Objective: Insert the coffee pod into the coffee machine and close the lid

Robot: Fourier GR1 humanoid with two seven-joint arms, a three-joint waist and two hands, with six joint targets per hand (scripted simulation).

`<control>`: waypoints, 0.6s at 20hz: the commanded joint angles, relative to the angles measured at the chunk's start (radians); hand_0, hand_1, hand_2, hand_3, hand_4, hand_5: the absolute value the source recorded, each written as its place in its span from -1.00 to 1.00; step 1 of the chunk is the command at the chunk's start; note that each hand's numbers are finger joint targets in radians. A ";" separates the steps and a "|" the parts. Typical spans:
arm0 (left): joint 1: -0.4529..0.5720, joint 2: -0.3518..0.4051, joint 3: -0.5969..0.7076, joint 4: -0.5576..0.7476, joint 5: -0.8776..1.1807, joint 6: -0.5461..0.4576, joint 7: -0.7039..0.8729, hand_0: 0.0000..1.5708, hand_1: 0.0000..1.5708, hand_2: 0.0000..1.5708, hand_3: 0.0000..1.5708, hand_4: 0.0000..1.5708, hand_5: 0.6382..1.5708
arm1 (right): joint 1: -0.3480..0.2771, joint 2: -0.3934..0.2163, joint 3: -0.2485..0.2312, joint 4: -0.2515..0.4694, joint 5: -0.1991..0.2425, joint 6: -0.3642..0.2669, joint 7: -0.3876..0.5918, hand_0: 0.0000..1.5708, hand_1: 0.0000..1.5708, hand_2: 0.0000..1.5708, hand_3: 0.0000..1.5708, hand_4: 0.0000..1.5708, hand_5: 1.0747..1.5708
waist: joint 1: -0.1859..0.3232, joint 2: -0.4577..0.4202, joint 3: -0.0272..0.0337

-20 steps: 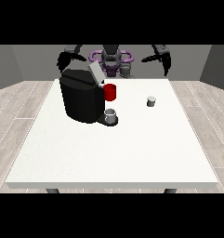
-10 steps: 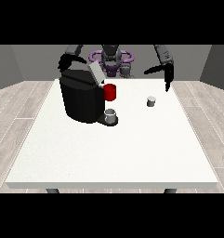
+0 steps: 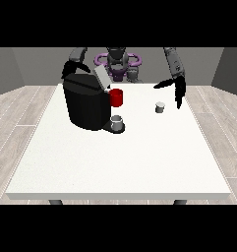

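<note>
Hand point(image 3: 175, 87) at the view's right hangs spread beside coffee pod point(image 3: 160, 107) (not touching), lid point(image 3: 101, 77) raised.

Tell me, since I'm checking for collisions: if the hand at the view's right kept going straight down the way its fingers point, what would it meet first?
Probably the bare white table. The hand at the view's right hangs beside the coffee pod, seemingly just right of it, though depth is unclear.

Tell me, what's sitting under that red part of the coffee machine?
A small grey cup stands on the machine's black base, below the red part. What is inside the cup cannot be seen.
</note>
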State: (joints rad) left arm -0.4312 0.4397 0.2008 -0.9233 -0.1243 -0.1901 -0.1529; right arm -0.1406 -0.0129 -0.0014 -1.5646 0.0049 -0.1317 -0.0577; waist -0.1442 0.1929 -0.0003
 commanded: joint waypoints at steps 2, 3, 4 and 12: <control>-0.037 -0.034 -0.065 0.044 -0.094 0.055 -0.053 -1.00 -1.00 -1.00 -1.00 -1.00 1.00 | -0.113 -0.053 -0.062 0.046 -0.025 0.014 0.067 -1.00 -1.00 -1.00 -1.00 -0.53 1.00 | 0.017 0.037 0.0000; -0.054 -0.008 -0.054 0.085 -0.090 0.023 -0.016 -1.00 -1.00 -0.86 -1.00 -1.00 1.00 | -0.029 -0.004 -0.009 0.072 0.024 -0.020 0.003 -1.00 -1.00 -1.00 -1.00 -0.50 1.00 | 0.010 0.007 0.0001; -0.029 -0.014 -0.073 0.101 -0.111 0.022 -0.027 -1.00 -1.00 -0.75 -1.00 -1.00 1.00 | -0.011 0.012 0.033 0.035 0.059 -0.047 0.084 -1.00 -1.00 -1.00 -1.00 -0.48 1.00 | 0.008 -0.019 -0.0002; -0.100 0.003 -0.072 0.223 -0.189 0.088 -0.047 0.03 0.03 0.08 -0.36 -1.00 1.00 | -0.038 0.012 0.052 0.087 0.048 -0.093 0.022 -1.00 -1.00 -1.00 -1.00 -0.55 1.00 | 0.006 0.020 -0.0001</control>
State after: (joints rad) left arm -0.5146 0.4299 0.1378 -0.7582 -0.2695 -0.1289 -0.1781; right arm -0.1872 -0.0179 0.0062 -1.4827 0.0467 -0.1774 -0.0166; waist -0.1338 0.1970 -0.0002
